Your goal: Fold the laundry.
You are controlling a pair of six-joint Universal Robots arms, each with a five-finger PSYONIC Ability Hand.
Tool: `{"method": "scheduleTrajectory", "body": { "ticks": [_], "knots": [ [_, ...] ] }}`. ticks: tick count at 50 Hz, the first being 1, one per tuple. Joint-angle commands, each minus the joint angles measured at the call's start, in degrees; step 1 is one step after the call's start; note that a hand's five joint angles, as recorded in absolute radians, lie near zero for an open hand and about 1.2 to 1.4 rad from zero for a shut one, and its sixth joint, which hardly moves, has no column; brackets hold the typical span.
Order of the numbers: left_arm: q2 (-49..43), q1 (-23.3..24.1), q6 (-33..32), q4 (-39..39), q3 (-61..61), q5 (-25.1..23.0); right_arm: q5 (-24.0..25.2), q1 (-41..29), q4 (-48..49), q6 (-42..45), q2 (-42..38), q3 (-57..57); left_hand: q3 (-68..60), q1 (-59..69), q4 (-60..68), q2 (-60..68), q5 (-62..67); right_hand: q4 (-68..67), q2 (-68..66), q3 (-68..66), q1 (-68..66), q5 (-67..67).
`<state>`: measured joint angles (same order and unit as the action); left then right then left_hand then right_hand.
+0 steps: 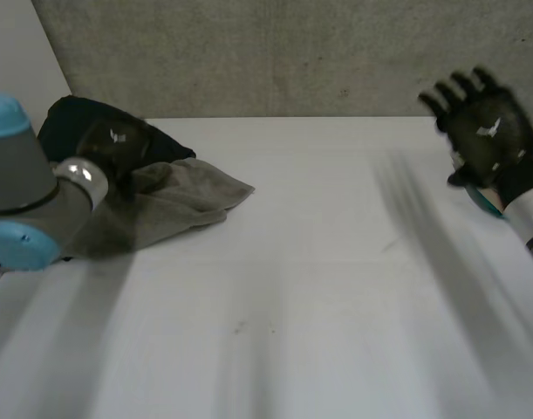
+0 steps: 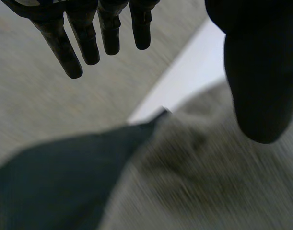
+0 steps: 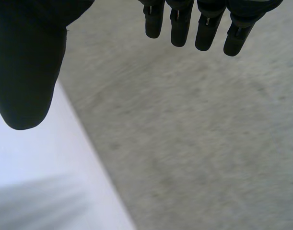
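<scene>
Left arm: grey joint with a light-blue cap [image 1: 22,192], in front of the pile.
Left hand [image 2: 85,40]: fingers straight and apart, holding nothing, above the pile.
Laundry: crumpled grey towel [image 1: 174,205] touching a dark cloth [image 1: 74,122], at the far left of the white table [image 1: 318,288].
Right hand [image 1: 486,127]: spread, empty, well apart from the pile.
Risk: one grasp may take both cloths together, or push them off the table's edge.

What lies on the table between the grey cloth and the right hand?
Nothing: in the head view the white table is bare from the grey cloth to the right hand.
</scene>
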<state>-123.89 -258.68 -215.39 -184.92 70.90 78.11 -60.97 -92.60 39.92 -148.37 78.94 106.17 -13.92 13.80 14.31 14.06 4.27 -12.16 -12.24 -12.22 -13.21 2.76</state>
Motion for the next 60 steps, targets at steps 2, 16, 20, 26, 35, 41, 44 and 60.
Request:
{"method": "scheduleTrajectory", "body": {
  "ticks": [2,16,20,26,35,41,44,60],
  "knots": [
    [-5.7,-3.3,-1.7,-0.1,2.4,-4.4,-0.6,0.7,-4.2,3.8,-1.1,3.7,-12.8,12.9,12.4,12.6,12.4,2.2,2.2,2.2,3.2,-2.8],
    [1.1,8.4,2.1,-6.7,2.3,-3.5,-5.3,1.6,-7.4,3.9,0.2,3.8,-66.1,66.2,65.7,65.9,65.7,2.2,2.2,2.2,3.2,-2.8],
    [4.0,16.2,7.2,-6.8,4.5,-4.1,-7.7,3.1,-8.0,3.6,3.6,3.6,-66.1,66.2,65.7,65.9,65.7,2.2,2.2,2.2,3.2,-2.8],
    [2.8,31.5,10.7,-6.7,7.8,-9.3,-9.5,5.7,-12.8,3.3,5.6,2.5,-66.1,66.2,65.7,65.9,65.7,2.2,2.2,2.2,3.2,-2.8],
    [-1.3,34.9,6.7,-6.5,9.3,-9.9,-8.8,5.1,-18.2,3.6,5.4,2.4,-23.8,23.9,23.4,23.6,23.4,2.2,2.2,2.2,3.2,-2.8],
    [9.2,33.4,6.3,-6.5,10.0,-5.3,-8.0,4.7,-18.7,3.4,4.8,-0.3,-6.4,6.5,6.0,6.3,6.1,2.2,2.2,2.2,3.2,-2.8],
    [13.4,31.9,7.5,-6.6,11.3,-3.2,-6.9,3.8,-19.4,3.4,4.5,-1.9,-2.9,3.0,2.5,2.7,2.5,2.2,2.2,2.2,3.2,-2.8],
    [24.4,18.6,17.7,-3.3,30.7,12.9,6.0,-16.6,-45.2,3.6,-15.2,-27.8,-1.7,1.8,1.3,1.5,1.3,2.2,2.2,2.2,3.2,-2.8]
  ]
}}
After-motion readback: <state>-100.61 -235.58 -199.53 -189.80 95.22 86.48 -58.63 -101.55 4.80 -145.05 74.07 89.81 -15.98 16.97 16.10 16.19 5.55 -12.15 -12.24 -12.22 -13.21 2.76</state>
